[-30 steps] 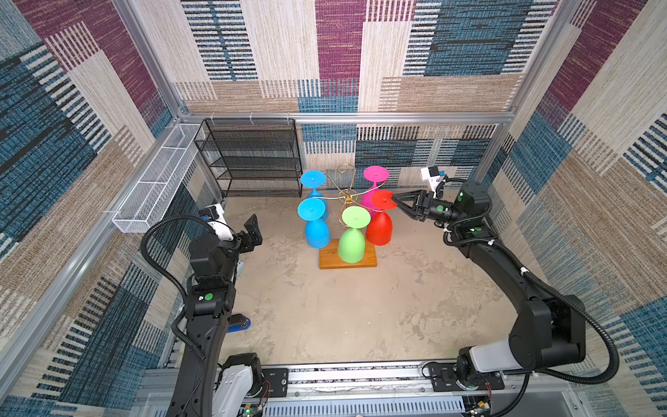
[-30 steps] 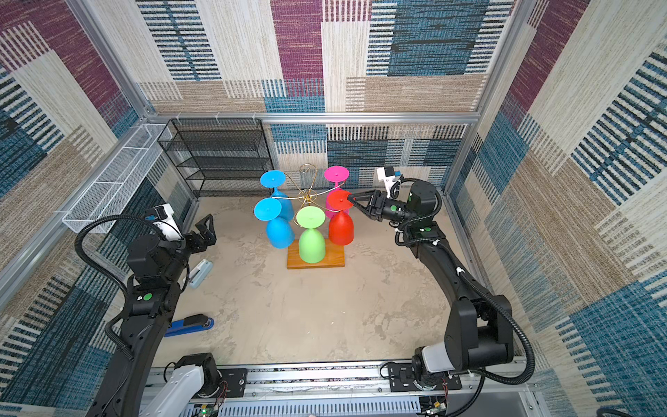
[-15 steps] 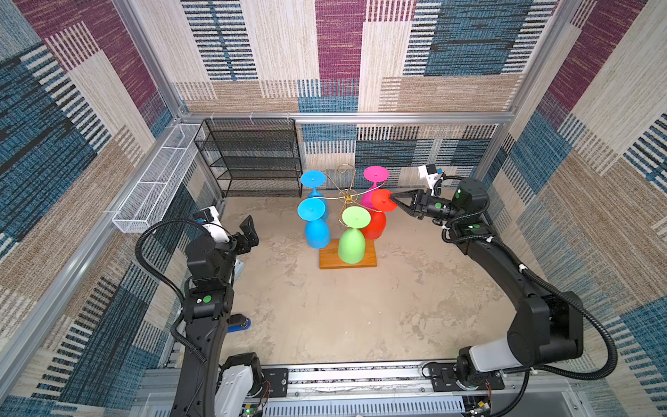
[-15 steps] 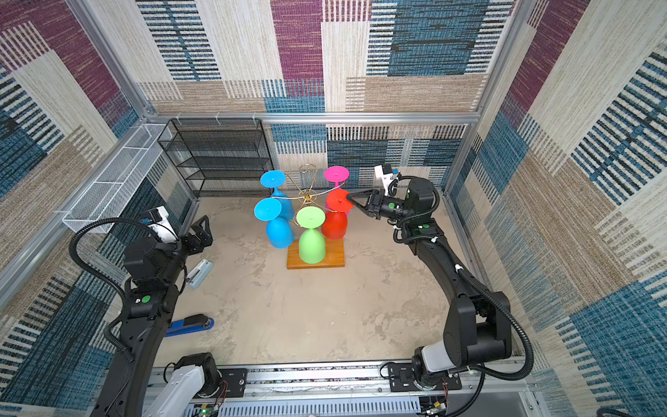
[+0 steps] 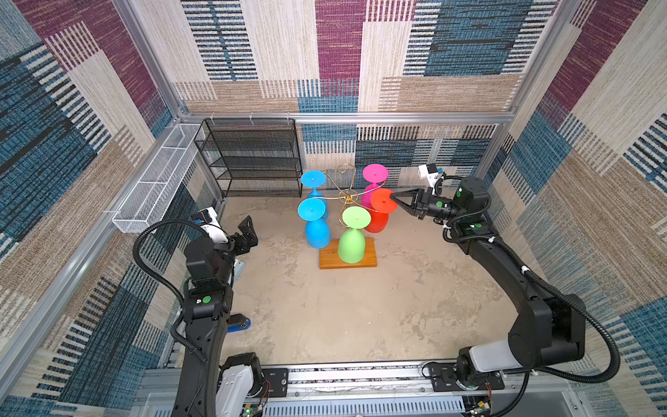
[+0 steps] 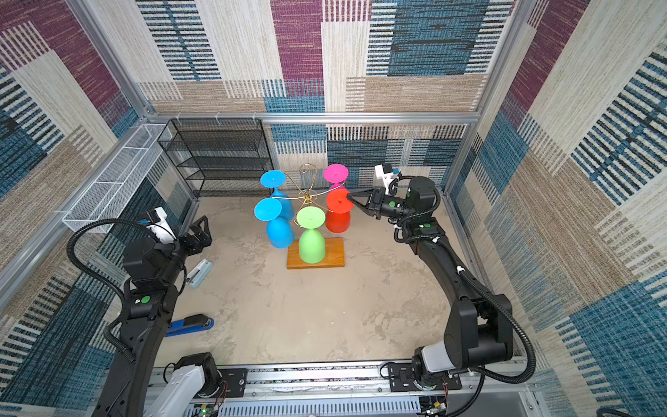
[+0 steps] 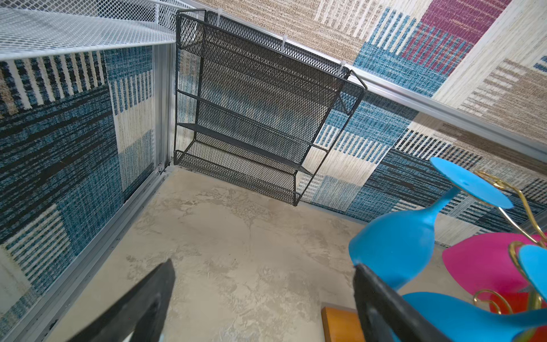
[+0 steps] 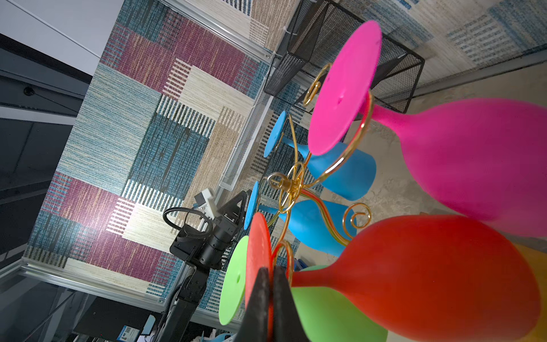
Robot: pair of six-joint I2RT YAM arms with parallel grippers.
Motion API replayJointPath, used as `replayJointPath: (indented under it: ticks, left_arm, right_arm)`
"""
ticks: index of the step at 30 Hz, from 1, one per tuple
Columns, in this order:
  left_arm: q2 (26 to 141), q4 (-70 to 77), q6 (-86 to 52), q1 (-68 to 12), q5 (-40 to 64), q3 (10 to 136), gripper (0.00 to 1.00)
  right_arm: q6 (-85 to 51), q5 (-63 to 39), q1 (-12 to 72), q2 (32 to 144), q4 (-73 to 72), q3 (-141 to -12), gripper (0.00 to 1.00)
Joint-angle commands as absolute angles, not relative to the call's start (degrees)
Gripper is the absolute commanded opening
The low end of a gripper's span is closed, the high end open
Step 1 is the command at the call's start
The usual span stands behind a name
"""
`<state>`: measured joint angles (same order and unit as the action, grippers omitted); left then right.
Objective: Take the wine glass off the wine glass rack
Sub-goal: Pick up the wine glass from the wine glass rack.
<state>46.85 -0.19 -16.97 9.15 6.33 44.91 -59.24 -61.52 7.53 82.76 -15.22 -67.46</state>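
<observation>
The red wine glass [image 5: 377,220] hangs upside down on the wine glass rack [image 5: 346,196], its stem caught in a gold wire curl and its flat foot on top. It sits on the side of the rack facing the right arm. The right gripper [image 5: 393,196] is clenched on the rim of that foot, and in the right wrist view its two black fingers [image 8: 260,296] press together on the thin red disc. The rack stands on a wooden base [image 5: 368,258] toward the back of the desk [image 5: 343,317]. It also carries four other upturned glasses: a green glass [image 5: 352,245] at the front over the base, a pink glass [image 5: 375,173] behind the red one, and two blue glasses [image 5: 317,233] on the far side. Behind the rack, a black mesh shelf [image 5: 252,159] stands against the back wall. A long white wire basket [image 5: 155,184] is fixed along the side wall next to it. The left gripper [image 5: 249,231] hangs released above the desk, well apart from the rack, with its jaws spread wide and nothing between them. A blue stapler [image 6: 191,323] lies on the desk beside the left arm.
</observation>
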Motion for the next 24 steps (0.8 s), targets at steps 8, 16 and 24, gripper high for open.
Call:
replayJointPath:
  ticks: [8, 16, 24]
  left_arm:
    - [46.32, 1.76, -18.78, 9.71, 7.34, 44.74, 0.96]
    - [46.32, 2.11, -19.53, 9.88, 7.69, 44.55, 0.96]
    - [46.14, 2.41, -19.95, 10.19, 7.82, 44.38, 0.96]
  right_arm:
    - [-60.18, -61.79, 7.51, 80.17, -12.57, -66.64, 0.00]
    - [-61.48, -60.92, 7.56, 77.47, -11.60, -66.56, 0.00]
    - [-63.46, -60.30, 7.86, 75.96, -13.23, -65.04, 0.00]
